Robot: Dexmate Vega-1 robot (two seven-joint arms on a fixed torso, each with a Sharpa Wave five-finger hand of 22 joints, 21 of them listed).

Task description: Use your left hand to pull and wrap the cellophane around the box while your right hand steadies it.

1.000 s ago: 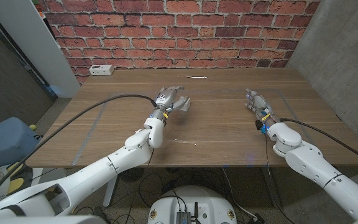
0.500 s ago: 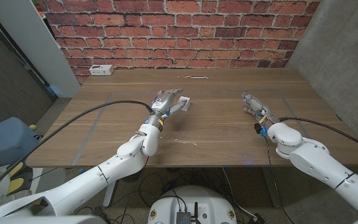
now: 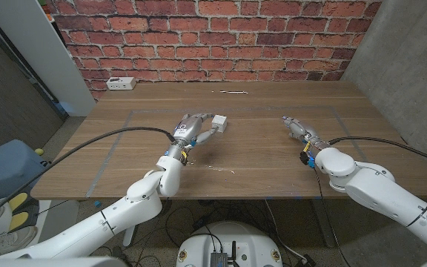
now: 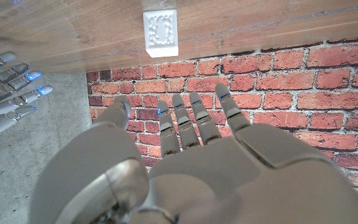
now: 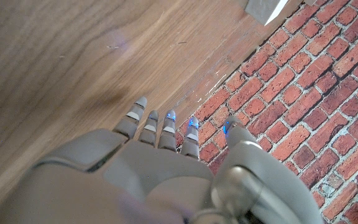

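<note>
A small white box [image 3: 219,122] stands on the wooden table [image 3: 273,159] left of centre, and the left wrist view shows its embossed side face [image 4: 160,32]. My left hand [image 3: 191,130] hovers just short of the box with its fingers stretched toward it, holding nothing; its back [image 4: 191,162] and straight fingers [image 4: 188,118] show apart from the box. My right hand [image 3: 296,127] is off to the box's right, well apart, fingers extended and holding nothing. It appears as well in the left wrist view [image 4: 5,87] and from behind in its own view [image 5: 166,168].
A white power strip [image 3: 121,83] lies at the far left corner of the table. A thin pale streak [image 3: 230,92] lies near the far edge. A brick wall [image 3: 213,37] stands behind. A pale object [image 5: 266,7] sits at the right wrist picture's edge; what it is, I cannot tell.
My left hand has drawn back toward me and to the left, uncovering the white box. My right hand has shifted left, toward the table's middle.
</note>
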